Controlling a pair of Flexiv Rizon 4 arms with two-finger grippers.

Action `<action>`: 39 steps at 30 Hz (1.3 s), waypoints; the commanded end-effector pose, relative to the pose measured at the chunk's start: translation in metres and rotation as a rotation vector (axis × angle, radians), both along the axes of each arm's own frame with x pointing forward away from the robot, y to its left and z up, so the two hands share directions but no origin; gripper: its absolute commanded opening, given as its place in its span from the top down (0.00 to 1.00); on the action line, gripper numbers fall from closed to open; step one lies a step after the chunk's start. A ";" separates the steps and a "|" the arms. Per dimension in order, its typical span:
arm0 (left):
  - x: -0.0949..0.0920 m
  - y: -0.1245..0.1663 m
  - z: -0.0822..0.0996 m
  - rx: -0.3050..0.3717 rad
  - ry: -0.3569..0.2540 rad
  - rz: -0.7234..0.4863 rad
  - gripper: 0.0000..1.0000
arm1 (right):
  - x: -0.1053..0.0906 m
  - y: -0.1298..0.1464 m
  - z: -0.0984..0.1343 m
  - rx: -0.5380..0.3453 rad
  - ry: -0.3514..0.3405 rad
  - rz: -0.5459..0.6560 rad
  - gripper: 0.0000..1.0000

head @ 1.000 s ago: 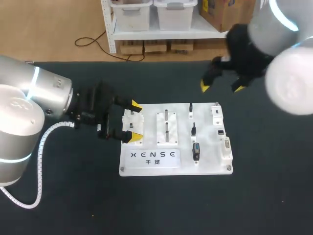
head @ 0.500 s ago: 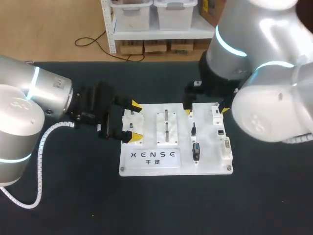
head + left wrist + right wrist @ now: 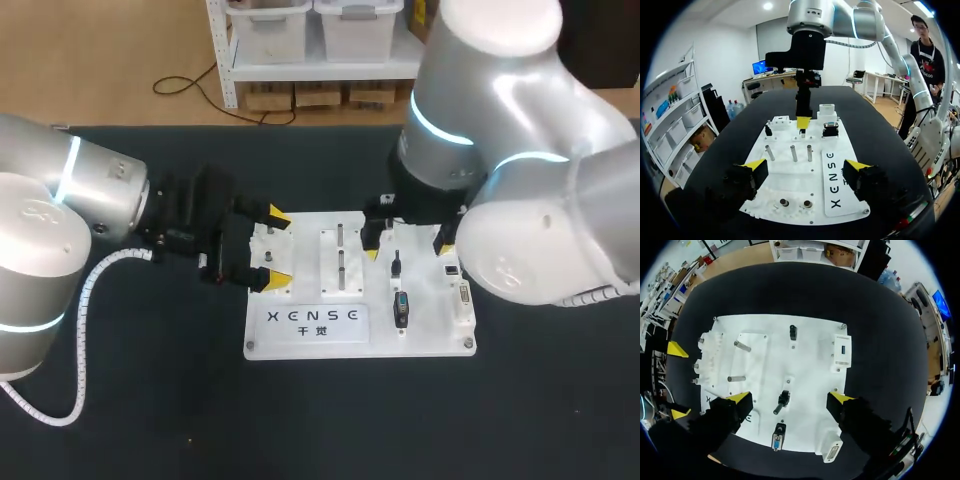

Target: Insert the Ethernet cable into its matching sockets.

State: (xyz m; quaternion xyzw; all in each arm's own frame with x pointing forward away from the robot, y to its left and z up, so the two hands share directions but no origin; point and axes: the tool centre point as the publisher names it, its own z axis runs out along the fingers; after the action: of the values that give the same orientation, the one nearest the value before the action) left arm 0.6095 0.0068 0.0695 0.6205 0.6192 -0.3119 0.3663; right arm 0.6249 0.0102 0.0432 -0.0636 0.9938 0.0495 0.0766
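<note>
Head view: a dark table (image 3: 140,400) carries a white board (image 3: 430,338). The right gripper (image 3: 790,399) hangs over the board, fingers wide apart. A short black cable plug (image 3: 782,403) lies on the board beneath, between them, untouched. The left gripper (image 3: 806,166), also wide, straddles the board's end.

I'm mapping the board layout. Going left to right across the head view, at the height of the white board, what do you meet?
Left end effector → metal pegs → black connector → white connector.
</note>
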 end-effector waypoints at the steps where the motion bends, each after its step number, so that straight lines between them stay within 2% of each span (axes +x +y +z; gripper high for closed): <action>1: 0.000 0.000 -0.001 -0.001 -0.002 0.002 0.00 | 0.003 0.007 -0.010 -0.014 0.019 0.006 0.00; 6: 0.000 0.000 -0.001 -0.001 -0.002 0.002 0.00 | 0.001 0.010 -0.014 -0.023 0.031 0.015 0.00; 8: 0.000 0.000 -0.001 -0.001 -0.002 0.002 0.00 | 0.000 0.011 -0.016 -0.026 0.034 0.019 0.07; 11: 0.000 0.000 -0.001 -0.001 -0.002 0.002 0.00 | -0.001 0.011 -0.019 -0.034 0.037 0.025 0.28; 13: 0.000 0.000 -0.001 -0.001 -0.002 0.002 0.00 | -0.002 0.012 -0.020 -0.037 0.040 0.026 0.29; 14: 0.000 0.000 -0.001 -0.001 -0.002 0.002 0.00 | -0.002 0.012 -0.021 -0.039 0.041 0.026 0.35; 15: 0.000 0.000 -0.001 -0.001 -0.002 0.002 0.00 | -0.003 0.012 -0.022 -0.040 0.043 0.026 0.36; 18: 0.000 0.000 -0.001 -0.001 -0.002 0.002 0.00 | -0.003 0.010 -0.024 -0.042 0.045 0.025 0.37; 22: 0.000 0.000 -0.001 -0.001 -0.002 0.002 0.00 | -0.003 0.010 -0.024 -0.046 0.046 0.024 0.50; 25: 0.000 0.000 -0.001 -0.001 -0.002 0.002 0.00 | -0.003 0.009 -0.025 -0.048 0.047 0.028 0.63; 26: 0.000 0.000 -0.001 -0.001 -0.002 0.002 0.00 | -0.003 0.009 -0.025 -0.050 0.047 0.029 0.75; 27: 0.000 0.000 -0.001 -0.001 -0.002 0.002 0.00 | -0.003 0.009 -0.025 -0.051 0.047 0.030 0.94; 28: 0.000 0.000 -0.001 -0.001 -0.002 0.002 0.00 | -0.003 0.009 -0.025 -0.051 0.046 0.031 1.00; 34: 0.000 0.000 -0.001 -0.001 -0.002 0.002 0.00 | -0.003 0.009 -0.025 -0.051 0.044 0.038 1.00; 39: 0.000 0.000 -0.001 -0.001 -0.002 0.002 0.00 | -0.004 0.007 -0.016 -0.046 0.041 0.041 1.00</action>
State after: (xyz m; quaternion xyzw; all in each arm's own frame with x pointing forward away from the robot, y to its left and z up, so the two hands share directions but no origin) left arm 0.6095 0.0068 0.0695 0.6205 0.6192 -0.3119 0.3663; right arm 0.6235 0.0199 0.0207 -0.0849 0.9946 0.0288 0.0521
